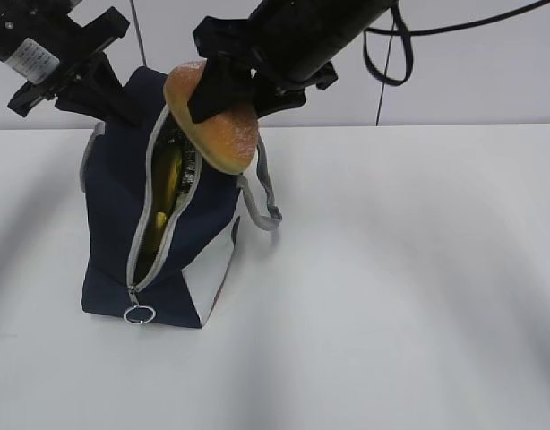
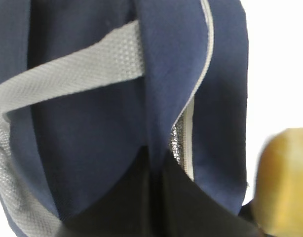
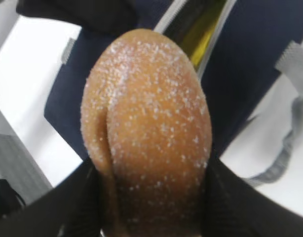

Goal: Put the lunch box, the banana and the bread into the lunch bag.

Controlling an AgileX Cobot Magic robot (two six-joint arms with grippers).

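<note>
The navy lunch bag [image 1: 114, 224] stands on the white table with its zipper open. The yellow-green banana [image 1: 165, 193] lies inside the opening and also shows in the right wrist view [image 3: 203, 37]. My right gripper [image 1: 235, 103] is shut on the golden-brown bread [image 1: 217, 125] and holds it tilted just above the top of the opening; in the right wrist view the bread [image 3: 146, 123] fills the space between the jaws of the gripper [image 3: 149, 197]. My left gripper [image 1: 114, 94] is shut on the bag's navy fabric [image 2: 117, 128] at its upper rim, pinched between the fingers [image 2: 117, 207]. The lunch box is out of view.
The zipper's ring pull [image 1: 140, 314] hangs at the bag's lower front. A grey webbing handle [image 1: 262, 193] droops to the bag's right; another crosses the left wrist view [image 2: 67, 74]. Bare white table [image 1: 409, 287] spreads to the right and front.
</note>
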